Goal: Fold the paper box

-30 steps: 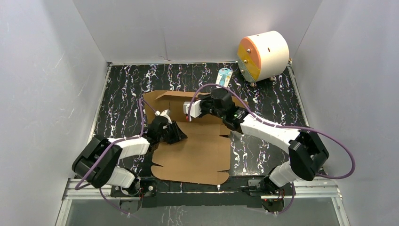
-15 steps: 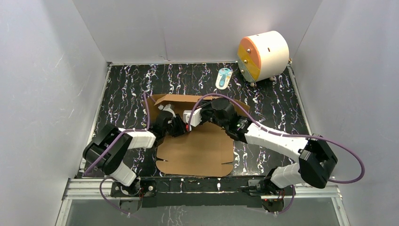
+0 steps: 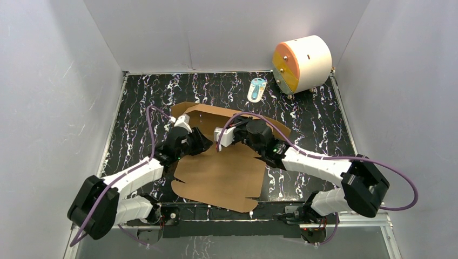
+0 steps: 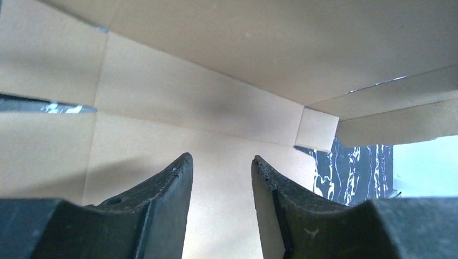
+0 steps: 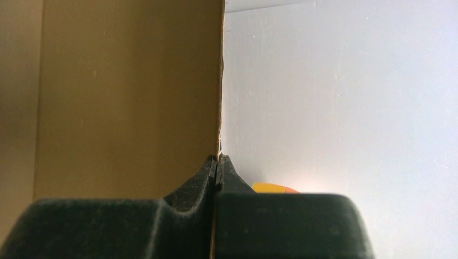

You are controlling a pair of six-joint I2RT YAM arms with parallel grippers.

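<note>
The paper box (image 3: 219,178) is a brown die-cut cardboard sheet. Its near panel lies flat on the black marbled table and its far panel (image 3: 208,114) is tilted up. My right gripper (image 3: 233,129) is shut on the edge of that raised panel; in the right wrist view the thin cardboard edge (image 5: 220,108) runs up from between the closed jaws (image 5: 217,157). My left gripper (image 3: 201,143) sits low over the sheet near the fold, at the left. It is open (image 4: 220,157) with only bare cardboard (image 4: 162,97) showing between the fingers.
A white-and-orange cylinder (image 3: 301,63) stands at the back right corner. A small blue-and-white packet (image 3: 257,88) lies next to it on the table. Grey walls close in the left, back and right sides. The arm bases sit at the near edge.
My left gripper has opened wider and its arm has swung out to the left. The sheet has twisted a little on the table. The right gripper has stayed shut on the panel.
</note>
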